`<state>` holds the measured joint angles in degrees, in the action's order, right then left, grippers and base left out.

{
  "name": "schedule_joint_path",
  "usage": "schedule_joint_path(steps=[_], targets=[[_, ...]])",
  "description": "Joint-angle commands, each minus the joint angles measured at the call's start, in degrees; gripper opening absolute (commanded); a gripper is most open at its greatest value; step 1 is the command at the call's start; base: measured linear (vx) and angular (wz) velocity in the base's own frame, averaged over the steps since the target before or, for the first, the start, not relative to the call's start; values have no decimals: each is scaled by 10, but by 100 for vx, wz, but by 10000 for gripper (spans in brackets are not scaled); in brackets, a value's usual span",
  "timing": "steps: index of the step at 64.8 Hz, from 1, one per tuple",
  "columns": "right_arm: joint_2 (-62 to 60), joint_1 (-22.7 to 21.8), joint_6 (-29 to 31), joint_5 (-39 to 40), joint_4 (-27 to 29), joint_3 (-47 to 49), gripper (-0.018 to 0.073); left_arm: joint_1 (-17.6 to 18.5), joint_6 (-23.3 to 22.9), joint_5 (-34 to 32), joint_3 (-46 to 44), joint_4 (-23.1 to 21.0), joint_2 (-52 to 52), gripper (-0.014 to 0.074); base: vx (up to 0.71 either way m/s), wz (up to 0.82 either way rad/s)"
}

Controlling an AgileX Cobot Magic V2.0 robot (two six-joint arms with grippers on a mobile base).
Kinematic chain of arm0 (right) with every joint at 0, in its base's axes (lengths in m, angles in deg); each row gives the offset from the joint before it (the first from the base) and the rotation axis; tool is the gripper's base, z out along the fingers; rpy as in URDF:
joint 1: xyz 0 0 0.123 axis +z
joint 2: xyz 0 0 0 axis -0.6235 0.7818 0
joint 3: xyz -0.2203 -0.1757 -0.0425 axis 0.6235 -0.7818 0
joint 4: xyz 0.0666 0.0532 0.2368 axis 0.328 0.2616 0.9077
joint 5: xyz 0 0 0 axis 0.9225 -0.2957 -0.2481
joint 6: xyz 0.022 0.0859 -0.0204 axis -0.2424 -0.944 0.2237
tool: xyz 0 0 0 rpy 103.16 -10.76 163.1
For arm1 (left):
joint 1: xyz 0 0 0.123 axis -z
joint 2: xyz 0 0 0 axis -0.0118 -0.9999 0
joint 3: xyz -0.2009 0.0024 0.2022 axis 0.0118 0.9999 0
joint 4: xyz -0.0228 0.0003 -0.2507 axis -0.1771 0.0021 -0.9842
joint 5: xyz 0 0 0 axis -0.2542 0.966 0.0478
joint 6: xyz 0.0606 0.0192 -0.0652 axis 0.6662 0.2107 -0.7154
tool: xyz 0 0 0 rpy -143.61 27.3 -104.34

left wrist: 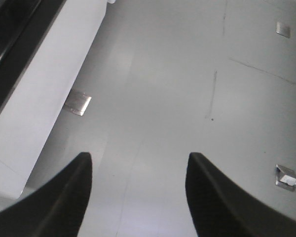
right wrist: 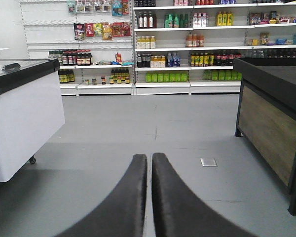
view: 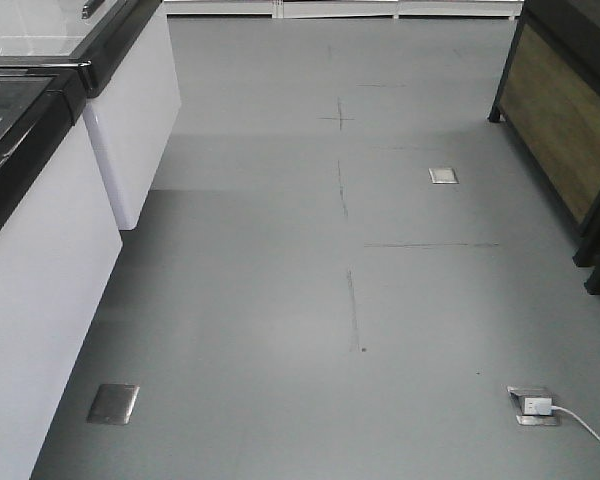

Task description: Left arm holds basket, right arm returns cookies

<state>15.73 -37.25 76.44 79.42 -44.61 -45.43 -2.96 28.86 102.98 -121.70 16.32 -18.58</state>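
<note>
Neither the basket nor the cookies show in any view, so where they are cannot be told; only bare grey floor [view: 280, 300] lies ahead in the aisle. The left gripper [left wrist: 138, 159] hangs over that floor with its jaws spread wide and nothing between them. The right gripper [right wrist: 149, 159] points down the aisle with its jaws pressed together and nothing in them. By this, neither arm has hold of its thing yet, and the first risk is plain: with both targets out of sight, any reach would be blind, so the base must find them first. Driving brings its own hazards. The white freezer [view: 40, 270] stands close on the left and the wood-faced counter [view: 560, 130] on the right, so a wide turn or a swinging arm could clip either one. Low on the right, a socket [view: 533, 405] sits in the floor with a white cable [view: 592, 432] running off from it; a wheel crossing there could snag the cable or pull the plug. At the far end the shelves [right wrist: 187, 49] are packed with bottles, and a box pushed in carelessly could knock neighbours down. The right jaws would also have to open before they could take the cookies; opening late would only shove the box.
</note>
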Motion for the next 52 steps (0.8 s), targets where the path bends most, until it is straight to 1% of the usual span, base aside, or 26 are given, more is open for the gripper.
schedule_joint_path(steps=[1, 7, 8, 12, 17, 19, 20, 25, 30, 31, 37, 38, 42, 47, 50, 52], targets=[[-8, -1, 4, 40, -4, -10, -11, -35, 9, 1, -50, -14, -12, 394, 0, 0], [-8, 0, 4, 40, -4, -10, -11, -84, 41, 19, -88, -43, -25, 394, 0, 0], [-8, 0, 4, 40, -4, -10, -11, -96, 47, 21, -94, -47, -26, 394, 0, 0], [-8, 0, 4, 40, -4, -10, -11, -127, 67, 23, -117, -67, -31, 394, 0, 0], [-8, 0, 4, 40, -4, -10, -11, -183, 83, 31, -152, -98, -41, 394, 0, 0], [-8, 0, 4, 40, -4, -10, -11, -204, 90, 36, -164, -120, -48, 394, 0, 0], [-8, 0, 4, 40, -4, -10, -11, -220, 95, 39, -170, -131, -52, 394, 0, 0], [-8, 0, 4, 40, -4, -10, -11, -279, 124, 60, -198, -208, -76, 394, 0, 0], [-8, 0, 4, 40, -4, -10, -11, -335, 156, 77, -216, -305, -95, 394, 0, 0], [-8, 0, 4, 40, -4, -10, -11, -349, 162, 78, -219, -330, -100, 394, 0, 0], [-8, 0, 4, 40, -4, -10, -11, -405, 172, 72, -224, -430, -114, 394, 0, 0], [-8, 0, 4, 40, -4, -10, -11, -419, 172, 69, -224, -443, -115, 395, 0, 0], [-8, 0, 4, 40, -4, -10, -11, -458, 173, 56, -224, -485, -118, 395, 0, 0], [-8, 0, 4, 40, -4, -10, -11, -509, 179, 48, -224, -516, -127, 397, 0, 0], [-8, 0, 4, 40, -4, -10, -11, -529, 181, 48, -224, -534, -140, 402, 0, 0], [-8, 0, 4, 40, -4, -10, -11, -543, 187, 48, -224, -555, -151, 410, 0, 0]])
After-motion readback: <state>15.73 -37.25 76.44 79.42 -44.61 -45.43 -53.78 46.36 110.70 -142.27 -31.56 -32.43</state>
